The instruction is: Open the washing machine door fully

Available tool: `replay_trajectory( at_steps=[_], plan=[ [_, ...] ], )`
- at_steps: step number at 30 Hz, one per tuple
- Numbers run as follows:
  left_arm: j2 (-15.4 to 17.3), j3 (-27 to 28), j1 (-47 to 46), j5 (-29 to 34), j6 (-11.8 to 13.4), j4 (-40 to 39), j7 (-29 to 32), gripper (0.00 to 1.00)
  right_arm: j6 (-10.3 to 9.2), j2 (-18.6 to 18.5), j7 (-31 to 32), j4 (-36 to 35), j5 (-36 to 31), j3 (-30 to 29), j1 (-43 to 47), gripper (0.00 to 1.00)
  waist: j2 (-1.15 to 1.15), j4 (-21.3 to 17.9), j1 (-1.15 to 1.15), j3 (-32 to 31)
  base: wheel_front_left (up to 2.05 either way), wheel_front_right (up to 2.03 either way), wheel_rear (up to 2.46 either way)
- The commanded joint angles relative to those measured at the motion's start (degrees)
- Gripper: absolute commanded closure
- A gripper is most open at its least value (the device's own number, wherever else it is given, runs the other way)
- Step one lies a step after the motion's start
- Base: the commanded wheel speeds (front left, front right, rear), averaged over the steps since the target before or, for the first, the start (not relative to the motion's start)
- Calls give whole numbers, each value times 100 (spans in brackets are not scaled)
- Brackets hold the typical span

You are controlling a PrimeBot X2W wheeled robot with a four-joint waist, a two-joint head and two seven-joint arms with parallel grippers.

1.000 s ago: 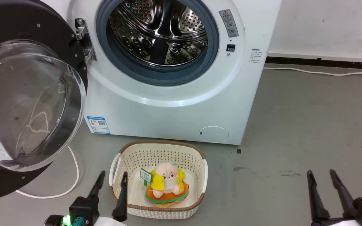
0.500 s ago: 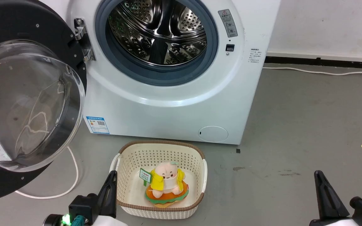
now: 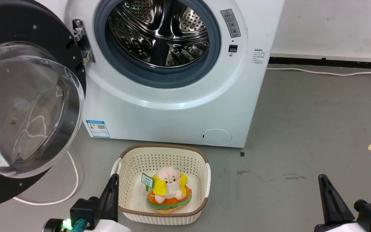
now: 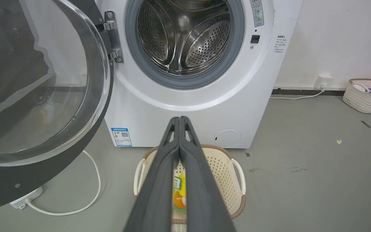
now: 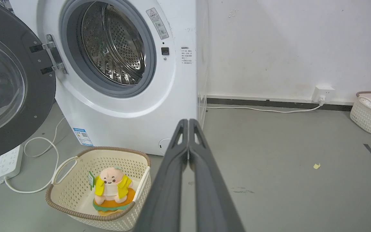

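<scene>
The washing machine door [image 3: 21, 106], glossy black with a bulging clear glass bowl, stands swung wide to the left on its metal hinge [image 3: 81, 42]; it also appears as the washing machine door [image 4: 34, 93] and the washing machine door [image 5: 5, 87]. The steel drum [image 3: 159, 32] lies exposed. My left gripper [image 3: 114, 178] is shut and empty, low at the bottom left, beside the basket's left rim and well apart from the door. My right gripper [image 3: 322, 178] is shut and empty at the bottom right over bare floor. Both show closed fingers: left gripper [image 4: 179, 120], right gripper [image 5: 188, 121].
A cream basket [image 3: 201, 167] with a plush toy [image 3: 169, 190] sits on the floor before the machine. A white cable [image 3: 72, 180] loops under the door to a power strip [image 5: 6, 162]. Another basket [image 5: 370, 112] stands by the right wall.
Both grippers have gone from open to shut. The head view has shifted slightly, so the machine sits a little further left.
</scene>
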Motion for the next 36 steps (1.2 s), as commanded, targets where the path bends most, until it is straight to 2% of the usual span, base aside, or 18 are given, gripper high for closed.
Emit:
replay_trajectory(
  at_steps=[1,36],
  plan=[
    [-45,58,-44,62,-29,-41,45,100,1,4,26,-14,-44,26,-100,100,0,-8,0,1,0,0,0],
    [-244,388,-112,396,-189,-159,327,100,3,10,344,-33,-240,181,-284,100,0,-138,0,21,0,0,0]
  ],
)
